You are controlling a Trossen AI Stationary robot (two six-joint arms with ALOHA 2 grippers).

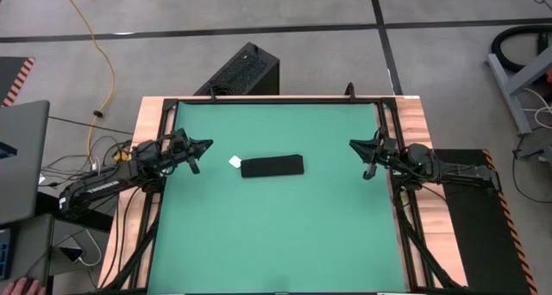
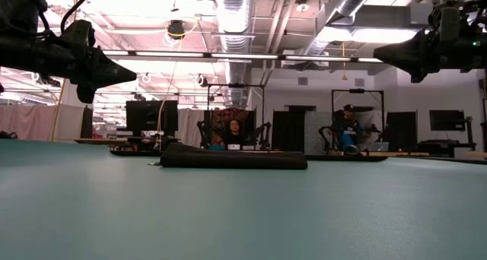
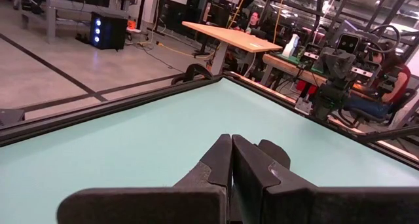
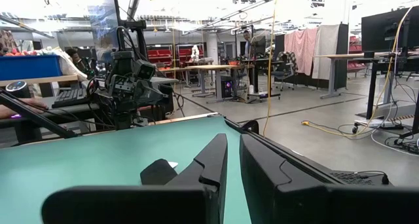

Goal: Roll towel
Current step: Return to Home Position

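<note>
Towel (image 1: 272,166) lies rolled mid-mat (image 1: 276,243). Left gripper (image 1: 195,161) clenched, empty, at the left edge. Right gripper (image 1: 368,166) barely parted, empty, opposite.

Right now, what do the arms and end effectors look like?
The left arm and right arm are thin, dark and jointed, with black cables trailing near their bases. The left end effector and right end effector are matte black, each with two flat wedge-shaped fingers tapering to a point. No markings show.
</note>
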